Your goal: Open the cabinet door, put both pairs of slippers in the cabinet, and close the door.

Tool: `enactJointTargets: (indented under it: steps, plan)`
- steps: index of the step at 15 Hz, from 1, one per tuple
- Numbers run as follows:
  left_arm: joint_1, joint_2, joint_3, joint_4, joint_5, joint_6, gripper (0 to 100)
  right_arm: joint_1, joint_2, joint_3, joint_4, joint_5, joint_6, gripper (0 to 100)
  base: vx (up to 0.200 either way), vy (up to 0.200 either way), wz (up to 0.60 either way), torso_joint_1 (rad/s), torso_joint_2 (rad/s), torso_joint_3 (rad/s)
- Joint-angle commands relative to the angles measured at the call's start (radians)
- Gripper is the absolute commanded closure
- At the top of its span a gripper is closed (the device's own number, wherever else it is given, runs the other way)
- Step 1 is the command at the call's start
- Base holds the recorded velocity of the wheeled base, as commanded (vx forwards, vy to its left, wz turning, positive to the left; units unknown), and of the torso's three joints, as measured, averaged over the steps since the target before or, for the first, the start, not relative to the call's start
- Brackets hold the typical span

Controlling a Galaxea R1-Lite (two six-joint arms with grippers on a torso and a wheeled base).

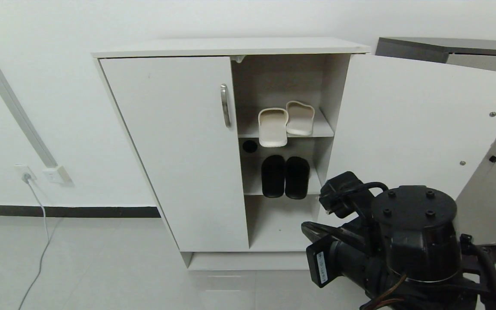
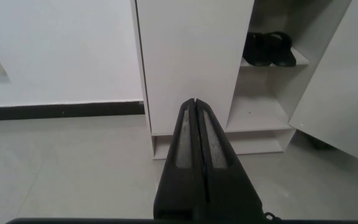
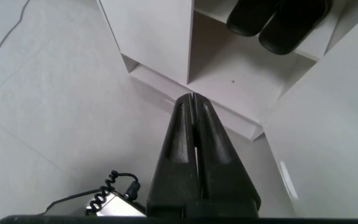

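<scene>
Closest in, the right gripper was held clenched and empty, low before the cabinet. The left gripper was likewise pressed together on nothing. White slippers were seen on the cabinet's upper shelf, black slippers on the shelf below. Only the swung-out door was judged outstanding: a stiff, light hinged panel, best pushed near its free edge. Bare floor was offered before the cabinet. The door's far side was crowded by a grey unit, and slipper toes were seen slightly overhanging their shelves.
</scene>
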Motion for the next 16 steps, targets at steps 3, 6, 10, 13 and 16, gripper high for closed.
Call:
enactJointTargets:
  steps: [3,6,10,13,16]
  plan:
    - [0.0,0.0,0.0,0.0,0.0,0.0,100,0.0,0.004,0.001,0.0,-0.005,-0.002,100,0.0,0.0,0.0,-0.002,-0.13,-0.169]
    - [0.0,0.002,0.0,0.0,0.0,0.0,100,0.0,0.004,0.005,0.0,-0.005,-0.002,100,0.0,0.0,0.0,0.02,-0.33,-0.372]
    - [0.0,0.002,0.0,0.0,0.0,0.0,100,-0.001,0.004,0.006,-0.002,-0.003,-0.014,100,0.0,0.0,0.0,0.065,-0.5,-0.365]
    - [0.0,0.0,0.0,0.0,0.0,0.0,100,-0.001,0.004,0.008,0.0,-0.003,-0.014,100,0.0,0.0,0.0,0.116,-0.46,-0.347]
    - [0.0,0.002,0.0,0.0,0.0,0.0,100,-0.001,0.002,0.011,-0.002,-0.003,-0.016,100,0.0,0.0,0.0,0.137,-0.46,-0.325]
